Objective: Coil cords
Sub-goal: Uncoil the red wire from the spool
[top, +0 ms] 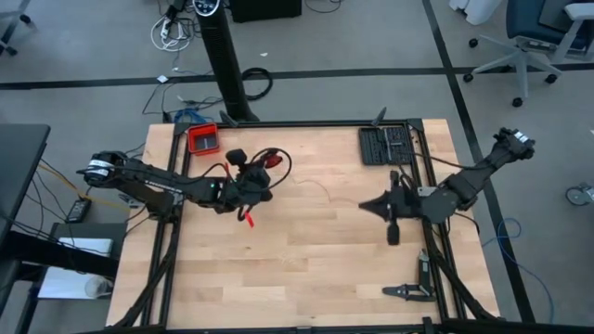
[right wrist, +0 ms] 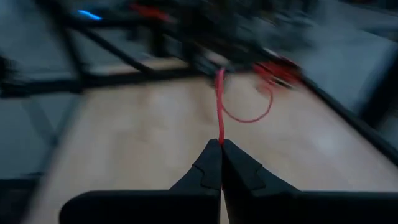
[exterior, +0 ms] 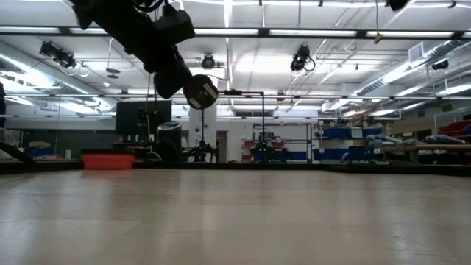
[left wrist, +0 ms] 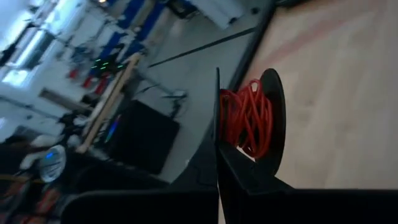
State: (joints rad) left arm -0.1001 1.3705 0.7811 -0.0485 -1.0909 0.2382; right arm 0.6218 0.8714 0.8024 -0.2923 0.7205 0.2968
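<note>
Red cord (left wrist: 247, 118), mostly wound on a black spool (left wrist: 272, 124) pinched in the left gripper (left wrist: 219, 163); its loose tail (right wrist: 219, 115) runs ahead to the right gripper's (right wrist: 221, 144) clamped fingertips, seemingly awaiting winding.

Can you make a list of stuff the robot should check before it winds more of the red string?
1. Left gripper shut on the spool of red cord: ok.
2. Right gripper pinching the cord's free end: ok.
3. Cord running unbroken from the right gripper toward the left arm: ok.
4. Spool lifted off the table: ok.
5. Cord free of snags on the red tray: cannot tell.
</note>
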